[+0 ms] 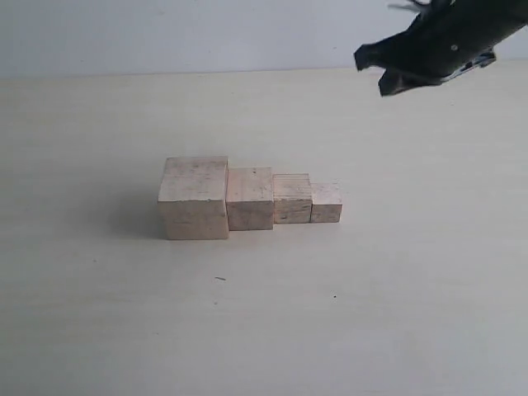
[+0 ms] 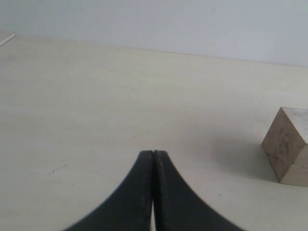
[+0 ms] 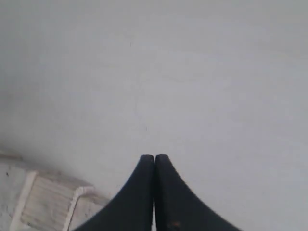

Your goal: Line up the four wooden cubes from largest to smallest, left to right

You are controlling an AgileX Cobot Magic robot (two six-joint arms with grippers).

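Four wooden cubes (image 1: 249, 198) ranked, touching.
Their row lies well below-left of the clenched, empty right pincer (image 3: 154, 158); the clenched left pincer (image 2: 153, 153) sits nearer.

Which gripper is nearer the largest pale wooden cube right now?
Probably left. The left gripper sits raised over the table with the largest pale wooden cube close by; the right gripper hangs raised, well past the smallest cube.

Soft even light, faint shadow left of largest cube (image 1: 194, 198); pics low-res, slightly blurry.
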